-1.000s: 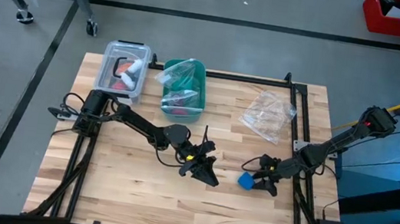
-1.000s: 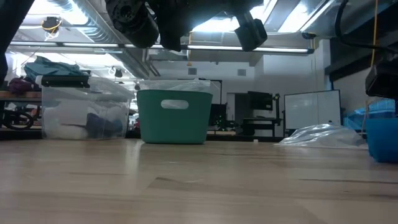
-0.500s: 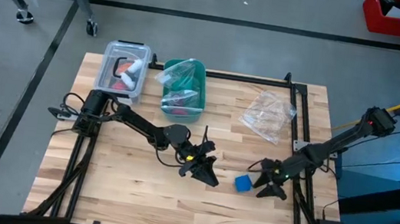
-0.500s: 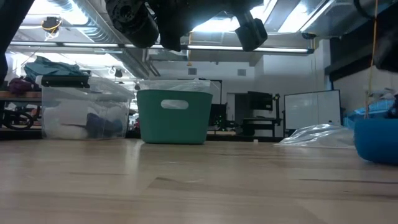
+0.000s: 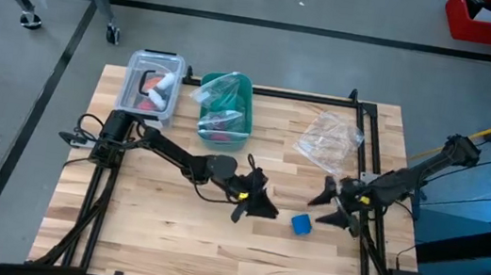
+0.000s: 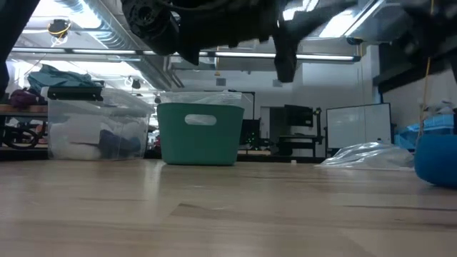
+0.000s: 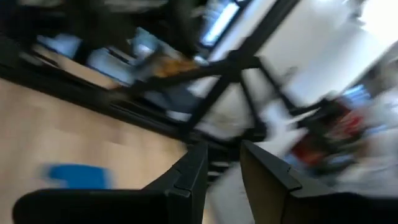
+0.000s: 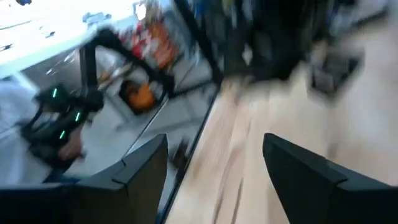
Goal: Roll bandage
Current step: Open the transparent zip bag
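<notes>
The bandage is a small bright blue roll resting on the wooden table near its front right; it also shows in the low view and as a blue smear in the left wrist view. My left gripper hovers just left of it, level, its fingers a narrow gap apart with nothing between them. My right gripper stands to the right of the roll, raised off the table, with its fingers wide apart and holding nothing.
A teal bin with bagged items and a clear lidded box stand at the far left of the table. A crumpled clear plastic bag lies at the far right. Black frame rails edge the table.
My right gripper, open throughout, has risen well above the table, rolling as it went. The roll stays on the table, free. My left gripper has turned about its wrist almost in place.
</notes>
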Robot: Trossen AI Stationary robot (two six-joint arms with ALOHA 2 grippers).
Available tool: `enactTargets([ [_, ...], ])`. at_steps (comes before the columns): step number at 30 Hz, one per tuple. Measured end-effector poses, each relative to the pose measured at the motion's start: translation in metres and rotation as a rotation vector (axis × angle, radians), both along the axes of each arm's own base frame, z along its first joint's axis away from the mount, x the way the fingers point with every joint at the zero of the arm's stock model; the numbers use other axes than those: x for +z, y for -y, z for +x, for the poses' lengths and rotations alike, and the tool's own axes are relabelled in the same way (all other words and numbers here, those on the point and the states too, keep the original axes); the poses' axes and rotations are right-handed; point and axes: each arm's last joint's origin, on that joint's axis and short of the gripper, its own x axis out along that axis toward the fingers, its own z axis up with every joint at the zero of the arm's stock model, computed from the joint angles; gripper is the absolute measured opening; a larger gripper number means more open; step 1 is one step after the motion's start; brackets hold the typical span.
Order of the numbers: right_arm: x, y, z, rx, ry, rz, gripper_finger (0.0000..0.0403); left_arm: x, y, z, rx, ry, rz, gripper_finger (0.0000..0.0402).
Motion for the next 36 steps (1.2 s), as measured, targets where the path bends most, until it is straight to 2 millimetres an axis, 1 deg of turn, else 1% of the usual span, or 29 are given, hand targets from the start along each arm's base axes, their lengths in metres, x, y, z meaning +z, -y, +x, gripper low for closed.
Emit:
enactTargets([
  [3,0.022,0.004,-0.002,-0.085,0.105,-0.064,0.0264,-0.002,-0.005,0.001,0.107,0.034,0.133,0.0086],
  [7,0.042,0.007,-0.004,-0.125,0.187,-0.138,0.0264,0.001,-0.012,0.002,0.169,0.070,0.177,0.0086],
  [9,0.047,0.008,-0.005,-0.160,0.206,-0.164,0.0264,0.003,-0.014,0.003,0.177,0.090,0.165,0.0086],
  [13,0.051,0.011,-0.005,-0.240,0.205,-0.184,0.0264,0.008,-0.018,0.002,0.191,0.141,0.165,0.0086],
  [16,0.051,0.012,-0.005,-0.251,0.167,-0.276,0.0264,0.010,-0.020,0.002,0.202,0.181,0.202,0.0086],
  [19,0.050,0.015,-0.009,-0.270,0.041,-0.391,0.0264,0.011,-0.023,0.002,0.211,0.198,0.225,0.0086],
  [21,0.052,0.020,-0.015,-0.265,-0.092,-0.495,0.0264,0.012,-0.025,0.002,0.215,0.203,0.225,0.0086],
  [23,0.052,0.027,-0.025,-0.253,-0.271,-0.580,0.0264,0.012,-0.027,0.003,0.221,0.208,0.224,0.0086],
  [28,0.050,0.042,-0.048,-0.297,-0.749,-0.691,0.0264,0.012,-0.036,0.003,0.218,0.205,0.216,0.0086],
  [29,0.050,0.043,-0.049,-0.310,-0.798,-0.708,0.0264,0.013,-0.039,0.003,0.212,0.204,0.218,0.0086],
  [31,0.051,0.042,-0.048,-0.321,-0.830,-0.733,0.0261,0.016,-0.045,0.002,0.211,0.203,0.220,0.0086],
  [34,0.045,0.039,-0.043,-0.281,-0.893,-0.837,0.0248,0.026,-0.056,-0.001,0.216,0.212,0.221,0.0086],
  [36,0.039,0.036,-0.037,-0.276,-0.930,-0.898,0.0236,0.031,-0.065,-0.003,0.209,0.170,0.228,0.0086],
])
